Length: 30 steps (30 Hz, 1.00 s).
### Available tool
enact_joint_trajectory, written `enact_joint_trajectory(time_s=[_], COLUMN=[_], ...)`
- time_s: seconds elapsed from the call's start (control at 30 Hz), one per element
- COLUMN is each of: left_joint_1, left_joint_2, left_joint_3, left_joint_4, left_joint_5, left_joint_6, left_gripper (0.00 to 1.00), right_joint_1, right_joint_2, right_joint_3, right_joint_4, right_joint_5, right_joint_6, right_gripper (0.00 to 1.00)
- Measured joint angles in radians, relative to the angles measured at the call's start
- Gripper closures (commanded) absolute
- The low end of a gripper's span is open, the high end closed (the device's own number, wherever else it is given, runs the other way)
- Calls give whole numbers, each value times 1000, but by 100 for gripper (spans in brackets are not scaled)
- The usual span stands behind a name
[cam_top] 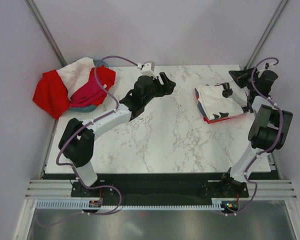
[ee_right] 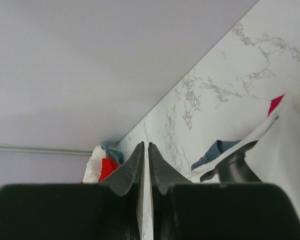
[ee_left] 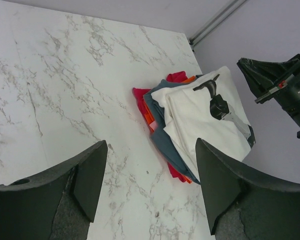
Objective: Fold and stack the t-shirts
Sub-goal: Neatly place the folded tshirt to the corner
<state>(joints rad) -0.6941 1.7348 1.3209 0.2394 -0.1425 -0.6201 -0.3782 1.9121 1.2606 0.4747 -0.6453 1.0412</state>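
My right gripper [ee_right: 145,146], shut just beside the t-shirt stack [cam_top: 216,101], could snag and unfold it; my left gripper [ee_left: 151,145] gapes open.

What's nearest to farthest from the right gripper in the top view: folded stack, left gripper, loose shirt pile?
1. folded stack, just beside the right gripper, back right.
2. left gripper, back middle.
3. loose shirt pile, far back-left corner.
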Motion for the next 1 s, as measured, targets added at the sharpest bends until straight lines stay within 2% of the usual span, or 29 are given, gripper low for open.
enact_joint_trajectory(time_s=[0.17,0.37,0.5,0.57,0.73,0.87,1.0], left_joint_1=[-3,-9,-10,-10,-10,-10,-8], left_joint_2=[6,6,1,-3,-37,-95,-162], left_joint_3=[0,-6,-35,-51,-71,-84,-111], left_joint_4=[0,-5,-17,-27,-75,-105,-124], left_joint_5=[42,66,66,63,37,10,-18], left_joint_6=[-13,-19,-18,-17,-6,0,0], left_gripper=[22,22,21,20,14,5,5], right_joint_1=[-23,-36,-70,-85,-87,-58,-15], right_joint_2=[21,162,210,204,100,-39,-210], right_joint_3=[-19,-45,-45,-45,-73,-82,-153], right_joint_4=[12,48,51,56,-11,-67,-69], right_joint_5=[14,40,48,58,125,145,119], right_joint_6=[29,55,77,77,28,-26,-43], right_gripper=[88,87,85,80,66,65,67])
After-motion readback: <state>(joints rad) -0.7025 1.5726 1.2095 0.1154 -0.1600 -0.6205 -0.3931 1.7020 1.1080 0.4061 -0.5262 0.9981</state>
